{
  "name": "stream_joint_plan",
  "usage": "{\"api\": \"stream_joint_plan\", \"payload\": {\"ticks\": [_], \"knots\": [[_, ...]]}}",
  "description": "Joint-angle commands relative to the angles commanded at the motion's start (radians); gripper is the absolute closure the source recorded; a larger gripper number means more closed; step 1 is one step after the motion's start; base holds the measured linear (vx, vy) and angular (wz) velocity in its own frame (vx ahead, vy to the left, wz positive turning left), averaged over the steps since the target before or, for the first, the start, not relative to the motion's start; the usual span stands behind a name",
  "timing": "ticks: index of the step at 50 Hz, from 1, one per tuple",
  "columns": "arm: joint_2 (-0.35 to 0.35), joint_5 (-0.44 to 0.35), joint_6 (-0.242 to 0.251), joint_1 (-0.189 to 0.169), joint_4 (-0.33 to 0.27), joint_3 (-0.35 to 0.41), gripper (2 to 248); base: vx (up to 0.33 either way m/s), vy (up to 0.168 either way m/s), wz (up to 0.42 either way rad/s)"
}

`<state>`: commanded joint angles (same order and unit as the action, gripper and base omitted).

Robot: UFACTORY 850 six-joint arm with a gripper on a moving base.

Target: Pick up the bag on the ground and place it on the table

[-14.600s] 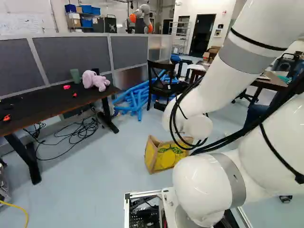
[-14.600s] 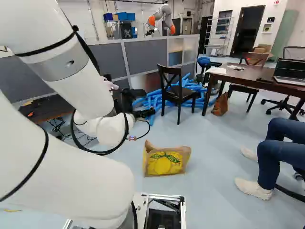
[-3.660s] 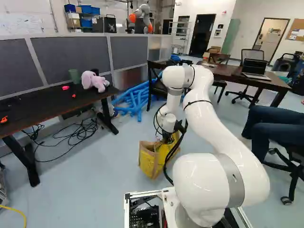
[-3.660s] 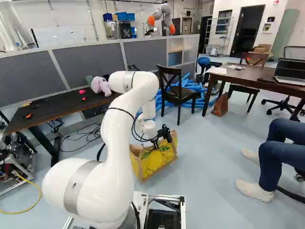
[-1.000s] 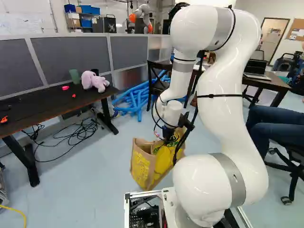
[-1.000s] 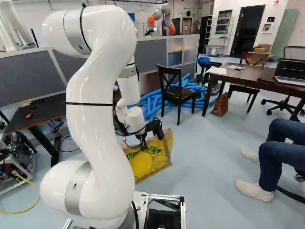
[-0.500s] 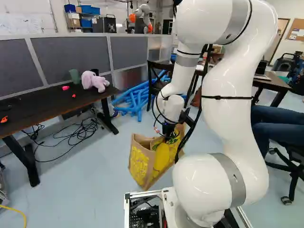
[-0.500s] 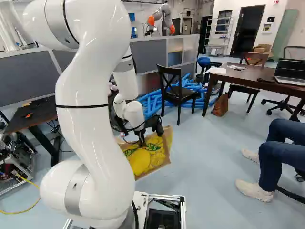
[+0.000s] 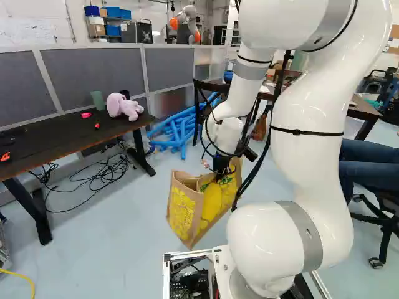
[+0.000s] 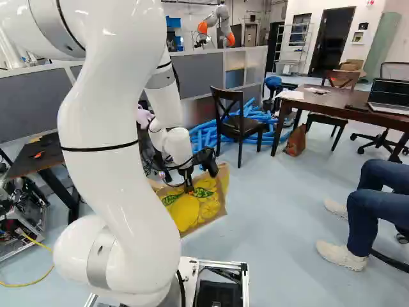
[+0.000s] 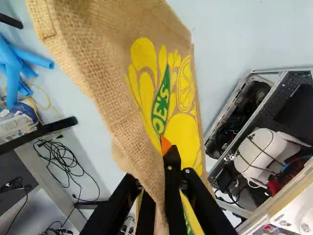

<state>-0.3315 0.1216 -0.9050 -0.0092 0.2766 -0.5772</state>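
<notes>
the gripper (image 10: 188, 185) points down, its fingers (image 11: 172, 171) drawn close together with one burlap edge of the bag (image 9: 181, 212) pinched between them. the bag hangs tilted, just ahead of the base, its yellow and green print showing. the white arm (image 9: 312, 156) bends high above it. farther out, at the left of the left base view, stands a dark table (image 9: 56, 144) with a purple plush toy (image 9: 124, 107) and a green cup (image 9: 98, 99) on it. blue tubes (image 9: 182, 132) lie beyond the bag, beside a dark chair (image 10: 240, 125).
</notes>
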Motion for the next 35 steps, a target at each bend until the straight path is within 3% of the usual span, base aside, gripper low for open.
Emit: {"api": "stream_joint_plan", "payload": {"ticks": [35], "knots": [[0.136, 0.106, 0.0, 0.001, -0.126, 0.009, 228, 0.0, 0.0, 0.0]]}}
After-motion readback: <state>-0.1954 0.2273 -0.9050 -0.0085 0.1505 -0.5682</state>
